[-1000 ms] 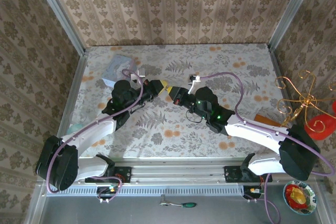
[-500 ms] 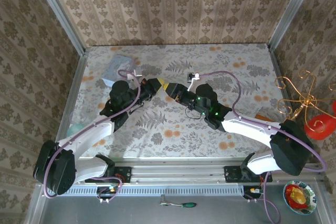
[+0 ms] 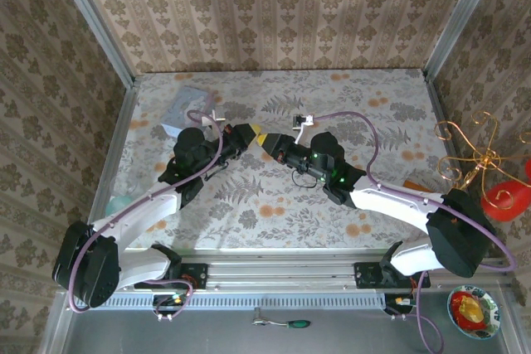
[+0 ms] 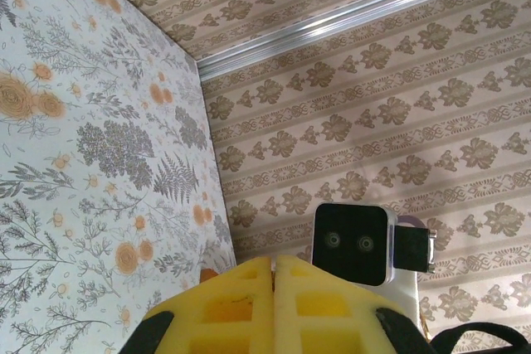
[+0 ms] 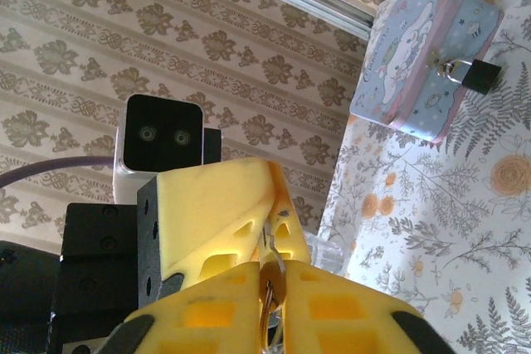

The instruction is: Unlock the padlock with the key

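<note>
Above the middle of the floral table my left gripper (image 3: 253, 134) and right gripper (image 3: 267, 143) meet tip to tip. In the right wrist view the right gripper (image 5: 272, 264) is closing on the brass-coloured head of the key (image 5: 272, 288). The key's thin metal end runs up into the seam of the left gripper (image 5: 272, 205), which is shut on it. In the left wrist view the left gripper (image 4: 274, 261) has its yellow fingers pressed together. The black padlock (image 5: 479, 77) hangs from the latch of the light blue tin (image 5: 423, 64), which lies at the table's back left (image 3: 187, 104).
A gold wire stand (image 3: 469, 155) and a red object (image 3: 506, 196) sit off the table's right edge. A plate (image 3: 473, 311) and a green-handled tool (image 3: 290, 322) lie in front of the arm bases. A teal object (image 3: 120, 202) rests at the left edge.
The right arm has moved slightly left toward the left gripper. Its jaws opened and are closing again on the key. The left gripper stayed shut and shifted slightly.
</note>
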Tool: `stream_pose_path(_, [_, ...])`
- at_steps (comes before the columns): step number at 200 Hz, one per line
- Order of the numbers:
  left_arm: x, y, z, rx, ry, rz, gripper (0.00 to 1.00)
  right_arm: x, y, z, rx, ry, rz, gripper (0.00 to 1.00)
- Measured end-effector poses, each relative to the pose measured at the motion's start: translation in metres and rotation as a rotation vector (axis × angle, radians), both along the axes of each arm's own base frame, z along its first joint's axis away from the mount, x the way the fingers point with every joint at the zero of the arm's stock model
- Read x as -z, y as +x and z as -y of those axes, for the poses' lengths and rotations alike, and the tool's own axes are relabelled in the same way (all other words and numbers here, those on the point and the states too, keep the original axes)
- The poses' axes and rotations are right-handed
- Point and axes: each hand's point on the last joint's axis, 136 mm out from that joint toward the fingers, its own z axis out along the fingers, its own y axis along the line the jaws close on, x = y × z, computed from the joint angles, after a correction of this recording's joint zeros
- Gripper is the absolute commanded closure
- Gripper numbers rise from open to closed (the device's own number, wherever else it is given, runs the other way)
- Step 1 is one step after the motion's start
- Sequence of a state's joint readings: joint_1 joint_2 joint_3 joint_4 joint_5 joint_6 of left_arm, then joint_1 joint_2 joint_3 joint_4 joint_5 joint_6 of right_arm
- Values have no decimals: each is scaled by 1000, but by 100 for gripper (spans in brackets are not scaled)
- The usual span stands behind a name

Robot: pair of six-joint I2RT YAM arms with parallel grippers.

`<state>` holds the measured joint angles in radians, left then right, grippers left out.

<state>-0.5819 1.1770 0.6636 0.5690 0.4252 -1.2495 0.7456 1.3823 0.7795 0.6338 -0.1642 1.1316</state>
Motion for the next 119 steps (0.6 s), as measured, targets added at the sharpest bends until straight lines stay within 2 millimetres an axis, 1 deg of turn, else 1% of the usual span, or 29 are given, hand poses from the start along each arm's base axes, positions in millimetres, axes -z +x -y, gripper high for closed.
stream_pose_path(35, [0,3,-2,-10,0,1,100,1,1,0,1,-11,-6,100])
stream_pose_path(41, [0,3,-3,-10,0,1,97,1,2,0,3,-17,-10,100])
stream_pose_path(58, [0,4,-5,-7,4,11,84,0,4,0,9,-43,-16,100])
stream_pose_path(70, [1,6,-9,-1,25,33,76,3,6,1,19,-77,-26,100])
stream_pose_path(73, [1,6,-10,1,26,33,73,4,6,1,22,-85,-30,100])
stream_pose_path(83, [6,12,-19,-15,74,54,62,7,7,3,30,-125,-39,100])
stream_pose_path(92, [13,20,-33,-45,136,49,57,10,9,4,39,-168,-47,100])
stream_pose_path(103, [19,32,-53,-104,236,49,55,13,10,7,49,-232,-59,100])
stream_pose_path(110, [20,40,-67,-152,305,48,54,14,11,10,58,-277,-63,100])
stream_pose_path(119, [19,48,-80,-193,375,48,53,14,12,13,68,-332,-65,100])
